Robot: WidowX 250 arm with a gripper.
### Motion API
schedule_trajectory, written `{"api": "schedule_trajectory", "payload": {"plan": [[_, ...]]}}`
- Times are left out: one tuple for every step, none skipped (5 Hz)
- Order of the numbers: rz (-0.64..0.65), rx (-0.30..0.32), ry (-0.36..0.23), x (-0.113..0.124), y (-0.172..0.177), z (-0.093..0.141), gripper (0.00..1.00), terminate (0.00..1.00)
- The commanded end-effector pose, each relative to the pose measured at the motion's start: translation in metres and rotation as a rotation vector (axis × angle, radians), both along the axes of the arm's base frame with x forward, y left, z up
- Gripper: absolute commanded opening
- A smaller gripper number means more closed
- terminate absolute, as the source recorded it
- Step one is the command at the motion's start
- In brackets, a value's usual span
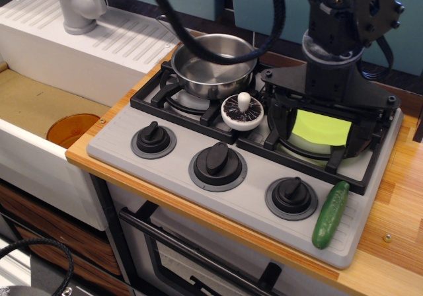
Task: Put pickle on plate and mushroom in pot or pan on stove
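- In the only view, observation.image, the gripper (322,139) hangs low over the right burner of the stove (119,144), right above the plate (321,128). Its dark fingers stand apart on either side of the lime-green surface with nothing between them, so I read them as spread and empty, though the black body hides their tips.
- The pickle (330,214) lies on the grey front corner of the stove, just right of the rightmost knob (291,196), well apart from the gripper and not on the plate.
- The mushroom (242,111) sits cap down, stem up, on the grate between the two burners, just beside the pot (213,63) but outside it.
- Neither object is placed, so I judge the task to be at its first step: picking up one of the two toys, with the pickle the likelier one given the plate below the gripper.
- The next move calls for lifting clear of the grate, travelling toward the front right corner, turning the fingers across the pickle's long axis and coming down around its middle.
- The pot stands on the back left burner and looks empty, only shiny steel inside.
- The plate rests on the right burner; its visible part is bare, the rest covered by the gripper.
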State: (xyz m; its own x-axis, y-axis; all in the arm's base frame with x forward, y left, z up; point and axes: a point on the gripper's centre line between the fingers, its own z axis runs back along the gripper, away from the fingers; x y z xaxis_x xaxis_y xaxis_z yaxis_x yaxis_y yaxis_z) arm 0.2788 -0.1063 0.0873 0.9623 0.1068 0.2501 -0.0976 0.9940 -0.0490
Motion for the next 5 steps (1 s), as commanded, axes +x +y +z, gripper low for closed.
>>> {"api": "schedule_trajectory", "payload": {"plan": [[0.000, 0.000, 0.000, 0.000, 0.000, 0.000, 1.00, 0.00], [-0.004, -0.020, -0.031, 0.009, -0.004, -0.015, 1.00, 0.00], [0.000, -0.005, -0.056, 0.011, -0.011, -0.021, 1.00, 0.00], [0.008, 0.007, -0.071, 0.010, -0.014, -0.026, 1.00, 0.00], [0.012, 0.003, -0.076, 0.004, -0.020, -0.029, 1.00, 0.00]]}}
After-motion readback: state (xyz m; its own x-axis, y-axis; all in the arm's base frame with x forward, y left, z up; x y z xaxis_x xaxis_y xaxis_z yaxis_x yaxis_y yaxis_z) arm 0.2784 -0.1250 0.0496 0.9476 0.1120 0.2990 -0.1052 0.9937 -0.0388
